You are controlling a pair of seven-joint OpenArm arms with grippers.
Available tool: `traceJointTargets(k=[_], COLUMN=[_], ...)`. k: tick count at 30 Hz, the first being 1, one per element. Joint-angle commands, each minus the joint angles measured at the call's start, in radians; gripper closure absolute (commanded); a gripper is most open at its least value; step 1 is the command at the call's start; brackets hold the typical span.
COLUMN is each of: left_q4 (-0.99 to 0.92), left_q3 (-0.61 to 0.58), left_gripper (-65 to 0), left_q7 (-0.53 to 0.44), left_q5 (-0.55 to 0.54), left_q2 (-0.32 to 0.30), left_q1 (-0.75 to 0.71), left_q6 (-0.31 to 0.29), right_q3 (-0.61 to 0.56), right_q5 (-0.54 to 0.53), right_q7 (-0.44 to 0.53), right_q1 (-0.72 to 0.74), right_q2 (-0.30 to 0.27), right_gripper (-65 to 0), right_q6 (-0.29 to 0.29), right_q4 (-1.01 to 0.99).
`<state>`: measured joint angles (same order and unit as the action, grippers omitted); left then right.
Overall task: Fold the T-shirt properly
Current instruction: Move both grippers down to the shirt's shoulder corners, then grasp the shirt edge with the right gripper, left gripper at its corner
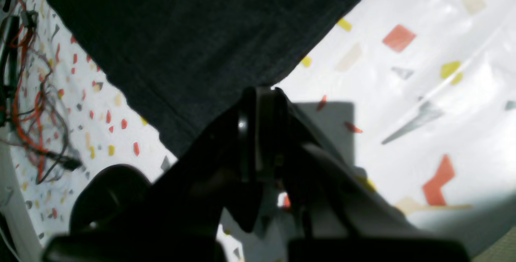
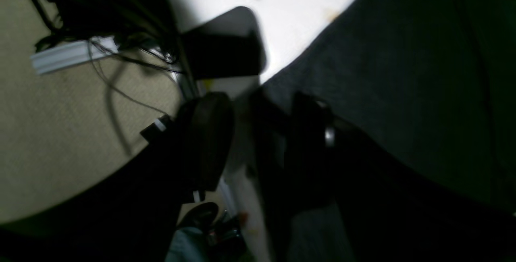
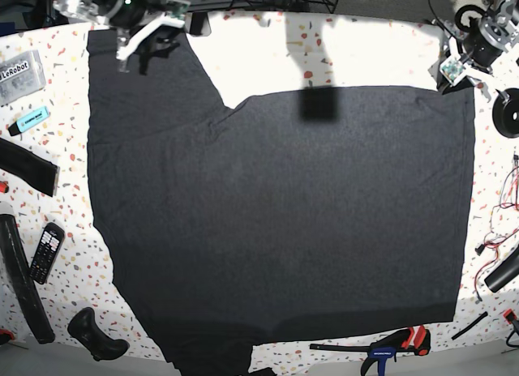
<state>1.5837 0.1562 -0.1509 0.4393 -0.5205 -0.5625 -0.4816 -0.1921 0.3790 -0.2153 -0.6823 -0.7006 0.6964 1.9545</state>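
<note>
Broadly, the T-shirt lies spread flat over most of the speckled white table, a large sheet of plain dark charcoal fabric with a fine knit texture and no print showing on the upward side. Its far edge runs straight on the base view's right, then steps up at a notch toward a raised sleeve-like section in the far left corner; the near hem reaches almost to the table's front edge. In the left wrist view the shirt's corner comes to a point right at the left gripper, whose two black jaws are pressed together with the tip of that fabric corner between them, so it is clamped on the T-shirt. In the base view this arm sits at the far right corner of the cloth. The right gripper is at the far left corner, seen in the base view over the raised section; its jaws stand apart, one dark finger off the cloth's edge and the other over the fabric, the edge between them, though the blur hides whether they touch it. A clear box at the table's left edge bears the word "LeRobot". A turquoise marker lies nearby, its print too small to read, and a black remote lies further forward.
</note>
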Motion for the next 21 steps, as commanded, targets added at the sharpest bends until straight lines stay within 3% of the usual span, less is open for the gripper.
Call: traceJointTargets(k=[1, 6, 11, 21], left_q4=[0.007, 0.007, 0.007, 0.007], left_q3=[0.006, 0.006, 0.006, 0.006], left_gripper=[0.0, 0.0, 0.0, 0.0], left_q7=[-0.008, -0.008, -0.008, -0.008], left_q5=[-0.006, -0.006, -0.006, -0.006], left_q2=[-0.011, -0.011, -0.012, -0.012], left_q1=[-0.005, -0.005, -0.005, -0.005], left_q6=[-0.005, -0.005, -0.005, -0.005], right_q3=[-0.008, -0.031, -0.030, -0.030], right_q5=[-0.003, 0.023, 0.049, -0.026], right_q7=[0.005, -0.063, -0.142, -0.099], right_q1=[0.008, 0.034, 0.034, 0.034], right_q2=[-0.011, -0.011, -0.011, -0.011], right_gripper=[-30.1, -30.1, -30.0, -29.9], right_q6=[0.002, 0.002, -0.035, -0.026], right_q4=[0.001, -0.028, -0.028, 0.006])
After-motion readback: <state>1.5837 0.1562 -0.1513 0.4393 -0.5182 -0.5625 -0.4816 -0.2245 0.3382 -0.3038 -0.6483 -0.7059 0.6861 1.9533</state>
